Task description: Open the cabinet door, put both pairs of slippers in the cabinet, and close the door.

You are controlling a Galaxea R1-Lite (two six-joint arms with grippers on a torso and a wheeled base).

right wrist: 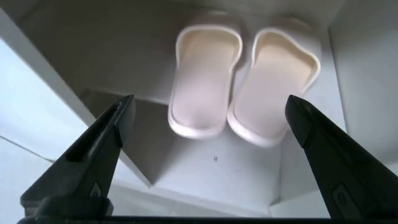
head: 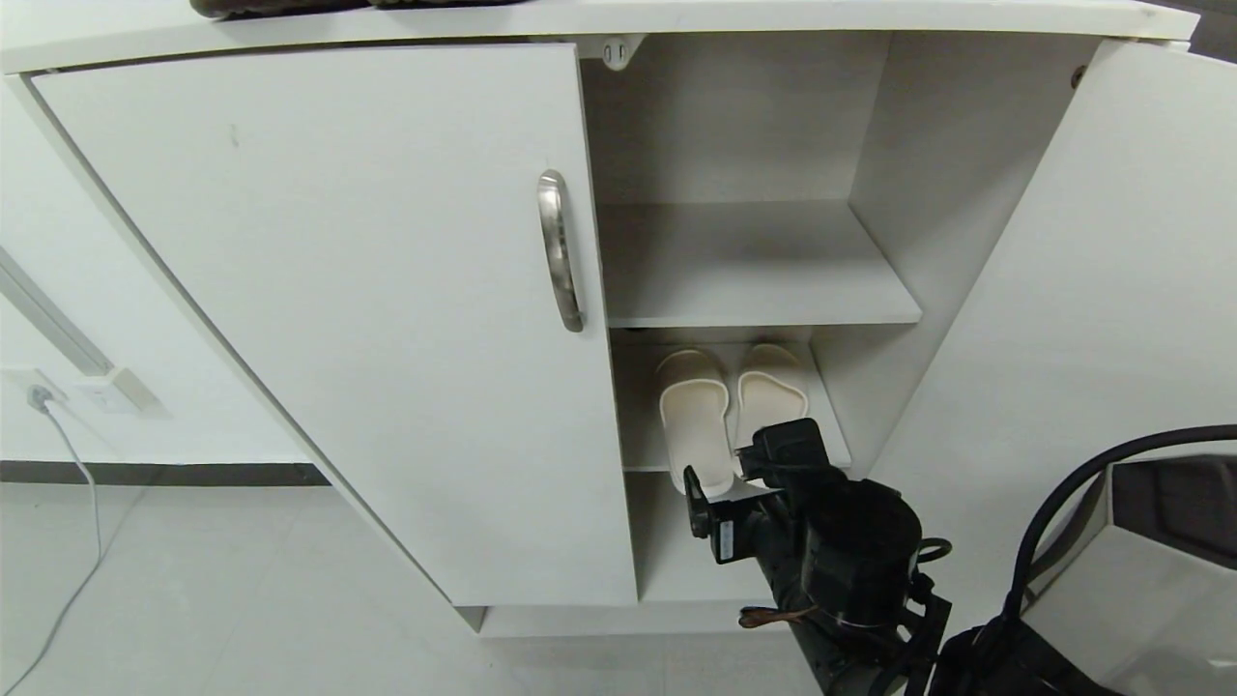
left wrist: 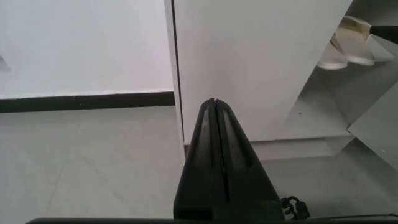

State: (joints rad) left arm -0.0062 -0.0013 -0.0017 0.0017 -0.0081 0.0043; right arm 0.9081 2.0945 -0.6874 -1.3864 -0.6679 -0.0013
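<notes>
My right gripper (right wrist: 209, 102) is closest to me. It hangs just in front of the lower shelf (head: 833, 437) of the cabinet (head: 734, 116), jaws spread wide with nothing between them. Past the fingertips, a pair of cream slippers (head: 694, 416) lies on that shelf, close side by side, toes to the back and heels near the front edge. The right-hand slipper sits close to the shelf's right edge. The right door (head: 1092, 290) stands swung open and the left door (head: 338, 290) is closed. My left gripper (left wrist: 214, 102) sits low over the floor, fingers pressed together and holding nothing, and points at the cabinet's lower left corner. Something dark (head: 280, 6) lies on the cabinet top toward its left end; I cannot tell what it is.
</notes>
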